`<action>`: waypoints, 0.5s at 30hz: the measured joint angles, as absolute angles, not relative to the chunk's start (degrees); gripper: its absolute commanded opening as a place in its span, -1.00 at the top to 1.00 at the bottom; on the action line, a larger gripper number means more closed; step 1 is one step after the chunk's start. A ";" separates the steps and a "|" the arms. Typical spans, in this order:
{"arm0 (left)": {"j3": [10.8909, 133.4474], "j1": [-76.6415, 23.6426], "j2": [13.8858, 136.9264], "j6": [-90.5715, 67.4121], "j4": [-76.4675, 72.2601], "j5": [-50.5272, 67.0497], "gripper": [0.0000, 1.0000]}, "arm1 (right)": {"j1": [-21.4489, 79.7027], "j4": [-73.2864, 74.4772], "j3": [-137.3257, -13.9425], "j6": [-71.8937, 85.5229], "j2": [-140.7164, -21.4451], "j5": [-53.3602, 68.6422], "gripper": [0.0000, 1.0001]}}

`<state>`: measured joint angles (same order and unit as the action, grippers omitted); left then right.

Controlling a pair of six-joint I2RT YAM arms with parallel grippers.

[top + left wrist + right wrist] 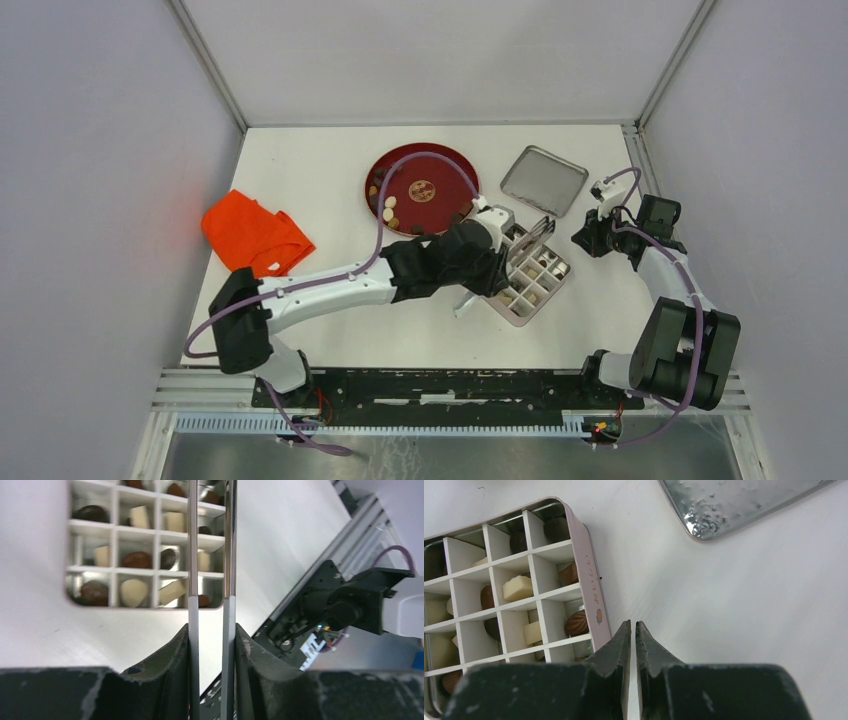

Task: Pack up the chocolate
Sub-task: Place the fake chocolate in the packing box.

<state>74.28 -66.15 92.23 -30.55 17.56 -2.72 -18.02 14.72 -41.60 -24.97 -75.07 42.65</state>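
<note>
**Pinching the tweezers above the divided tin**

Your left claw [212, 635] is clamped on the metal tweezers [193, 555]: both fingers press on the two steel blades, which run forward side by side with a narrow gap between them. In the left wrist view the blades reach out over the divided tin [589, 575] and leave the top of the picture, so you cannot tell from here whether the tips carry anything.

Look at the chocolate [136, 560]. Dark brown, lighter brown and cream pieces sit in many of the tin's white cells, mostly one to a cell. More pieces lie along the left and near sides of the red plate [430, 168] at the back of the worktop [310, 170], just behind your left arm.

Your right claw [630, 627] is pressed almost together, with only a sliver between the tips and nothing in it. It hangs over bare worktop just beside the tin's right wall, not touching it.

The lid [543, 180] lies apart behind the tin, and an orange cloth [255, 235] sits well off to the left
</note>
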 measured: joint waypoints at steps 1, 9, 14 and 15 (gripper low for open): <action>73.06 -65.71 90.41 -30.24 18.24 -4.01 0.89 | -18.02 14.72 -41.60 -24.97 -75.07 42.72 0.77; 62.78 -54.15 74.39 -28.95 23.18 -11.11 0.97 | -18.02 15.11 -41.60 -25.91 -75.07 44.40 0.76; 57.84 -43.81 66.19 -27.27 24.80 -15.90 0.96 | -18.00 16.64 -41.60 -27.99 -75.07 46.63 0.75; 56.62 -42.24 64.84 -27.00 24.91 -17.02 0.96 | -17.98 16.97 -41.60 -28.49 -75.09 46.98 0.75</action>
